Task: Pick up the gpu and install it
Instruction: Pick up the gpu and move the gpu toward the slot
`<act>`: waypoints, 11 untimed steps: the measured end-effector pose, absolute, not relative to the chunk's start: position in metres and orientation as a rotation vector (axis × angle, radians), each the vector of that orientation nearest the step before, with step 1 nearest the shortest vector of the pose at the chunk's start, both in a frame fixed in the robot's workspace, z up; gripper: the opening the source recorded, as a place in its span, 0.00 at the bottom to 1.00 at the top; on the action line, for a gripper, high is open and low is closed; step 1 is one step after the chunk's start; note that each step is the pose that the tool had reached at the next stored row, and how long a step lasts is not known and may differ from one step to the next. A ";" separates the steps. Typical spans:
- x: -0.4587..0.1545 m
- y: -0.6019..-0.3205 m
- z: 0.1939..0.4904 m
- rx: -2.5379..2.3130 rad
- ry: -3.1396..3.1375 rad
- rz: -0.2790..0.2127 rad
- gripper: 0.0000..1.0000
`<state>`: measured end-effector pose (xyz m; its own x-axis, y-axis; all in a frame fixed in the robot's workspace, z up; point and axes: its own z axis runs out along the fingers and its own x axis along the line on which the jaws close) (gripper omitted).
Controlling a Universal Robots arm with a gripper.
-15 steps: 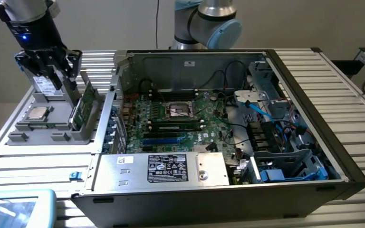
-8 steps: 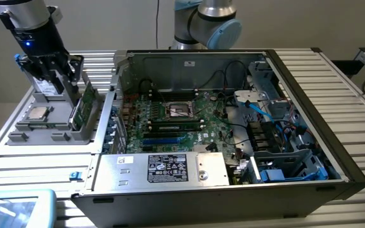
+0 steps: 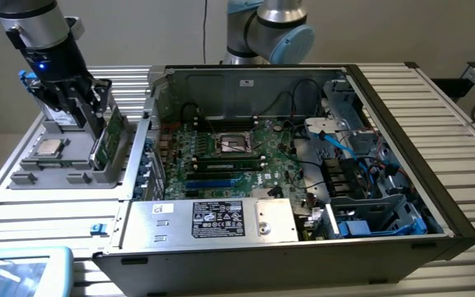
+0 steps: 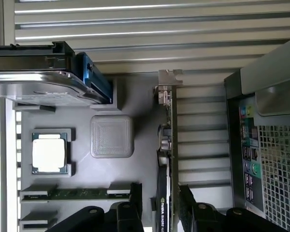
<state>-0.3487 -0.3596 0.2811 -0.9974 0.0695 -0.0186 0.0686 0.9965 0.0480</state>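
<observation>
Now hangs over the grey tray [image 3: 52, 166] at the exterior view's left, on the slatted metal table [image 3: 460, 142], with the gripper [image 3: 87, 117] pointing straight down. Clenches nothing: fingers [image 4: 135, 193] released and spread wide, one on each side of the gpu [image 4: 167, 147]. Cannot tell whether either finger brushes the card. Finds the gpu standing on its edge in a slot along the tray's right side, the side closest to the computer case [image 3: 262, 266], neither lifted nor installed. Shows, from the wrist, the card's thin green edge, a black fan block down between the fingers and a silver bracket [image 4: 170, 79] at the end of the card away from them. Shares the tray with a hard drive [image 4: 38, 82] carrying a blue side piece, a square processor chip [image 4: 48, 152] set in a frame, a plain grey square block [image 4: 111, 136] between chip and card, and a memory stick [image 4: 72, 193] standing on its edge in its groove. Just right of the tray, the open case, with a large green motherboard [image 3: 221, 154] on its floor, a metal power supply box [image 3: 213, 219] with a white label along the near wall, and a blue cable [image 3: 341, 145] looping through the right part. Beyond the case's far wall, the pale blue joint of the arm [image 3: 274, 31].
</observation>
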 end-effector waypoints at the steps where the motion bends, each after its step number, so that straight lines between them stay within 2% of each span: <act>1: -0.348 -0.360 0.279 0.108 3.119 0.074 0.44; 11: -0.341 -0.359 0.261 0.108 3.119 0.074 0.44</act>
<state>-0.3412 -0.3594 0.2612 -0.9974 0.0694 -0.0184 0.0685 0.9965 0.0480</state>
